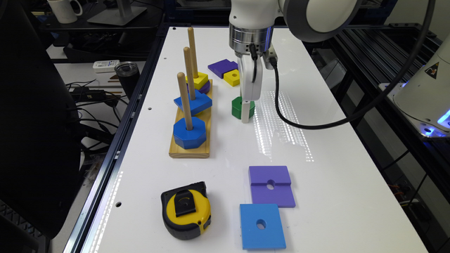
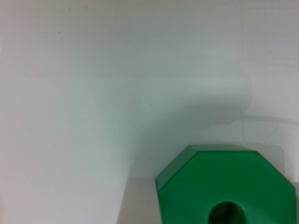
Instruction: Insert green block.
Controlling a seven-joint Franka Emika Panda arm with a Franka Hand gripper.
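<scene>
My tool [image 1: 247,114] is down at the thick glossy green octagonal block [image 1: 238,107], which sits flat on the white surface [image 1: 334,147], hole upward, beside the wooden peg board [image 1: 207,140]. I cannot tell whether the tool is closed on it. In the exterior view the pegs stand to the left; the nearest wooden peg [image 1: 184,100] carries a blue octagonal block [image 1: 190,133]. Yellow and purple pieces lie beyond, clear of that path.

White robot arm [image 1: 281,14], grey joint cap.
Silver wrist ring [image 1: 250,39], white gripper [image 1: 246,112], black cable [image 1: 316,124] looping off.
</scene>
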